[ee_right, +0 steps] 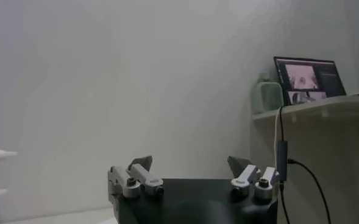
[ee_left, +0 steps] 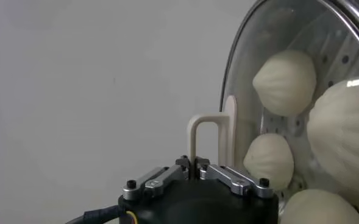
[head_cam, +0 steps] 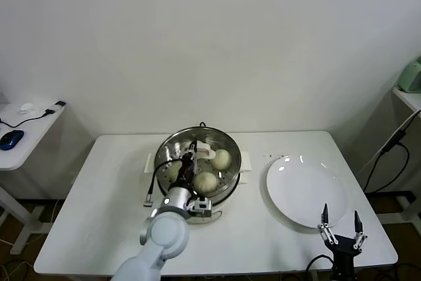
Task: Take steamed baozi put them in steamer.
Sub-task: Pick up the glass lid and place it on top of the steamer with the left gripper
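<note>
Your baozi (head_cam: 222, 158) sit inside the steamer (head_cam: 227, 192) at the tabletop's (head_cam: 105, 195) middle, under a glass lid (ee_left: 270, 36). Your left gripper's (ee_left: 196, 165) fingers are clamped on the lid's white handle (ee_left: 211, 131). Your right gripper (head_cam: 341, 225) hangs by the plate (head_cam: 306, 190), fingers spread wide, empty.

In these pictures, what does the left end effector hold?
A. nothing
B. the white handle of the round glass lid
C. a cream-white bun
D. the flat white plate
B: the left end effector is shut on the white handle of the round glass lid, through which cream-white buns show inside the shiny steel steamer; the flat white plate lies apart.
</note>
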Robot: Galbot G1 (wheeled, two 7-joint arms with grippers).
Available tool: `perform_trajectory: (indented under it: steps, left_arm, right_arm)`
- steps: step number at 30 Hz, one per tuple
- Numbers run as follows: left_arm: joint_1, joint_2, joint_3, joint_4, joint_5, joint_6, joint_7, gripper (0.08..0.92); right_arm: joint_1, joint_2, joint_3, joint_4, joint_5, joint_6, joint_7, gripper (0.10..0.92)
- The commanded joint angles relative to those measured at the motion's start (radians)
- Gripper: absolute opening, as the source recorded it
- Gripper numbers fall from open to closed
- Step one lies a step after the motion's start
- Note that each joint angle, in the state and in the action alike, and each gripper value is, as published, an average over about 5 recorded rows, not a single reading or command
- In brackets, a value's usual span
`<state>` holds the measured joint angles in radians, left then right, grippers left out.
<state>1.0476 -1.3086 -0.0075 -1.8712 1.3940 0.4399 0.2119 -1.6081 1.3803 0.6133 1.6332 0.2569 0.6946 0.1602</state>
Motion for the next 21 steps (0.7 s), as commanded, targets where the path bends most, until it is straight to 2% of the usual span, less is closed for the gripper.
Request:
perform_trajectory:
  steps: [1,14,17,21]
  left_arm:
    - [-0.004,-0.009,0.000,0.011,0.005,-0.001,-0.017,0.139]
    - [0.014,-0.008,-0.004,0.016,0.004,-0.009,-0.022,0.145]
    - [0.019,-0.008,-0.007,0.009,0.000,-0.011,-0.023,0.198]
    - [0.038,-0.001,-0.005,-0.034,-0.009,-0.010,-0.023,0.317]
  right_arm:
    - [-0.001,0.002,-0.001,0.001,-0.007,0.001,0.000,0.823]
    - [-0.004,0.005,-0.001,0.010,-0.010,0.002,0.000,0.823]
    - [-0.006,0.006,-0.003,0.010,-0.012,0.003,0.000,0.823]
    - [-0.007,0.005,-0.007,0.014,-0.016,0.000,0.000,0.823]
